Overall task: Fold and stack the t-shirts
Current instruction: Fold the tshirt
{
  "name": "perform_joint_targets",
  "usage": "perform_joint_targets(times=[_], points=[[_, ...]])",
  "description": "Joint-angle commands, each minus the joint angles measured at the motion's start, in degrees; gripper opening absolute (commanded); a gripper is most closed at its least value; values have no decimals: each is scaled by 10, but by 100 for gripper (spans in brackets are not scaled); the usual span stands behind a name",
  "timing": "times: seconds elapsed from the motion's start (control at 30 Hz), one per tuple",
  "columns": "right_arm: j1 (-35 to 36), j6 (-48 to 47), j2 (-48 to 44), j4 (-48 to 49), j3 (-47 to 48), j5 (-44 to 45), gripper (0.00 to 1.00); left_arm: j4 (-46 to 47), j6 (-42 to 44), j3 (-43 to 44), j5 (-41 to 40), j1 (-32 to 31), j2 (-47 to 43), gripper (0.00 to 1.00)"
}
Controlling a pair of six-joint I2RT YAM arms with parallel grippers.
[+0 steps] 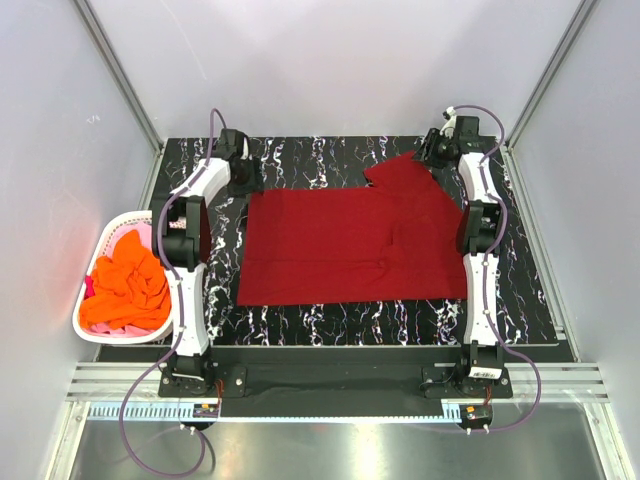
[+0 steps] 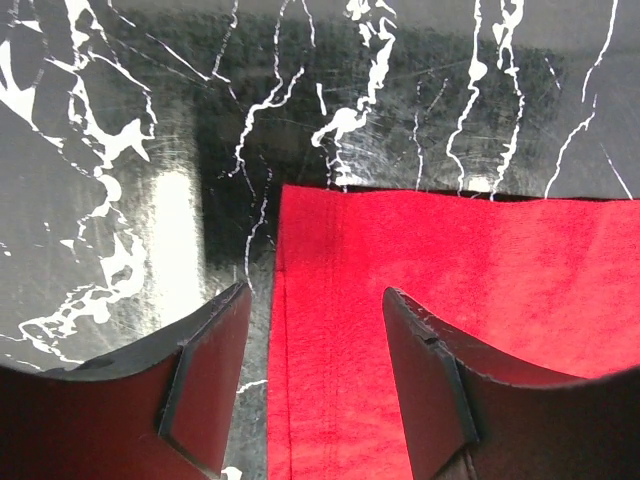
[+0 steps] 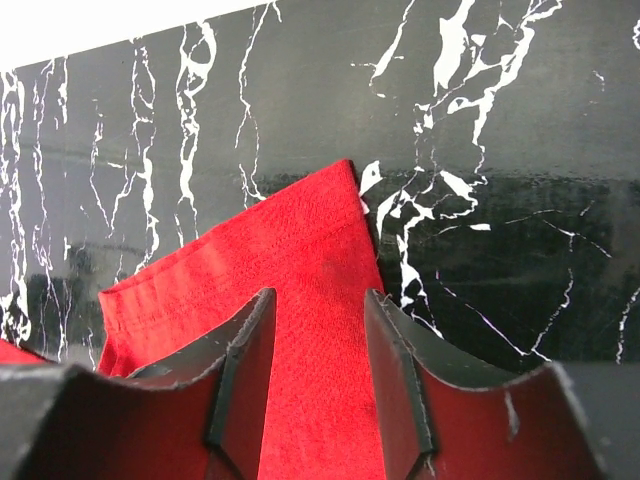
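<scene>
Working on the dark red shirt, spread flat over the middle of the counter, with one sleeve reaching toward the far right corner. Left claw released, wide apart, straddling the shirt's far left corner, one finger over bare counter and the other over cloth. Right claw likewise parted, poised over the hemmed end of the sleeve, nothing visibly pinched. Off the left edge of the counter, an orange shirt and a pink shirt heaped in a white basket. Likely to handle as thin, limp, light cloth: no stiffness to lean on, apt to sag, wrinkle and drag along the glossy counter if lifted from one point alone. Best taken at corners and hemmed edges, where doubled fabric gives the fingers something to bite; pinch low, scooping a little cloth off the counter, and lift both far corners together to keep the fold line straight
</scene>
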Motion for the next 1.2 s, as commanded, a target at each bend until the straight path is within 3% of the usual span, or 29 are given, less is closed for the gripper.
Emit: perform_joint_targets(times=[0.0, 0.17, 0.3, 0.33, 0.47, 0.7, 0.83, 1.17], points=[[-13, -20, 3, -14, 31, -14, 49, -6, 13, 31, 7, 2, 17, 61], [-14, -28, 0, -14, 29, 0, 50, -12, 20, 46, 16, 5, 39, 54], [-17, -41, -8, -20, 20, 6, 53, -18, 23, 56, 46, 5, 49, 30], [-19, -61, -17, -18, 6, 25, 53, -19, 25, 56, 48, 4, 49, 18], [-18, -74, -27, -19, -14, 6, 53, -19, 29, 59, 53, 5, 49, 0], [-19, -76, -33, -25, -12, 52, 49, -19, 20, 66, 78, 5, 50, 0], [-30, -49, -38, -24, 11, 5, 50, -19, 6, 70, 82, 5, 49, 0], [-32, -76, -98, -25, -50, 7, 58, -19, -5, 70, 86, 4, 36, 0]])
